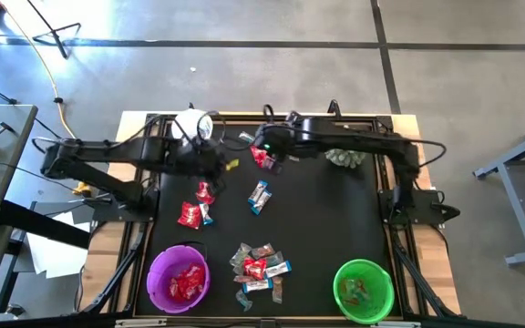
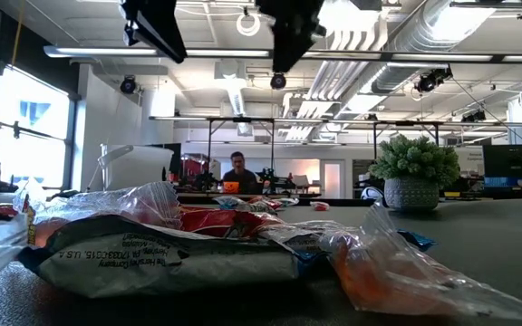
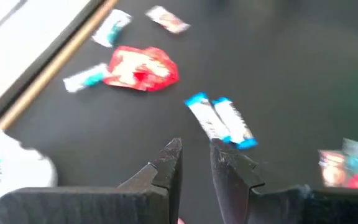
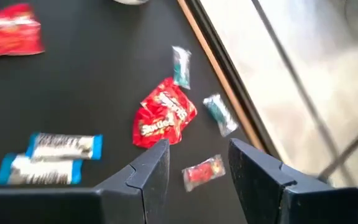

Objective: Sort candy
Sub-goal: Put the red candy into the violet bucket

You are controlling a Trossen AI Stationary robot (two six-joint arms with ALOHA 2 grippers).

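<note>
Sorting is partly done: red candy (image 1: 186,282) fills the purple bowl (image 1: 157,273), a few pieces sit in the green bowl (image 1: 340,276), yet a pile (image 1: 259,267) waits by the near edge. Both the left gripper (image 3: 195,163) and the right gripper (image 4: 197,165) hover empty, jaws parted, near the far edge.

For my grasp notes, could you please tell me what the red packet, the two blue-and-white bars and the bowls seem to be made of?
Red packet: glossy crinkled film, probably plastic.
Blue-and-white bars: smooth printed wrapper.
Purple bowl and green bowl: look like moulded plastic, solid uniform colour.
</note>
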